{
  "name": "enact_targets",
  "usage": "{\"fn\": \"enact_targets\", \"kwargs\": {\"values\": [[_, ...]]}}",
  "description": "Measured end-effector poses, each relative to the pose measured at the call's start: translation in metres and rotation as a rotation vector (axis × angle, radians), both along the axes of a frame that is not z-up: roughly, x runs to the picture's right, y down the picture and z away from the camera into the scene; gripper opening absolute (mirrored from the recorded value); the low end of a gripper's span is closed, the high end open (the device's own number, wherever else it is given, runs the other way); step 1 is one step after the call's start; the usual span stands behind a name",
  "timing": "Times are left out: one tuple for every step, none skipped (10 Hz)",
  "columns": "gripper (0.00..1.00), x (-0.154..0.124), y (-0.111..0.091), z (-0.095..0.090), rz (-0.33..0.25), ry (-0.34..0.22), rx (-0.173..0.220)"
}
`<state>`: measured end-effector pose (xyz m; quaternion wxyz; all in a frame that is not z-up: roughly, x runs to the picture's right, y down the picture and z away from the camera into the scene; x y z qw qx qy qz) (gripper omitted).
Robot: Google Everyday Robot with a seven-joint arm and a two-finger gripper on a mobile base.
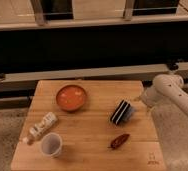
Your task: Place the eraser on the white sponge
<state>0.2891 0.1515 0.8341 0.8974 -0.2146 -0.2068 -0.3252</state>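
Observation:
The eraser [119, 111] is a dark block with pale stripes on the right half of the wooden table [87, 150]. It rests tilted against a pale, greyish-white sponge [130, 114] that shows just to its right and is mostly covered by it. My gripper [138, 100] is at the end of the white arm [169, 92] that comes in from the right. It hovers just up and right of the eraser and sponge, a little apart from them.
An orange bowl [71, 97] sits at the table's back left. A small bottle [41, 127] lies on its side at the left, with a white cup [51, 144] in front of it. A dark red chilli [119, 141] lies in front of the eraser.

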Motion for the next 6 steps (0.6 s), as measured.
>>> {"fn": "enact_targets", "kwargs": {"values": [[0.80, 0.004, -0.003, -0.001, 0.005, 0.019, 0.011], [0.80, 0.008, -0.006, -0.002, 0.012, 0.035, 0.023], [0.80, 0.013, -0.009, -0.004, 0.019, 0.049, 0.032], [0.80, 0.015, -0.011, -0.004, 0.023, 0.055, 0.036], [0.80, 0.019, -0.014, -0.006, 0.032, 0.065, 0.043], [0.80, 0.022, -0.016, -0.007, 0.040, 0.071, 0.047]]}}
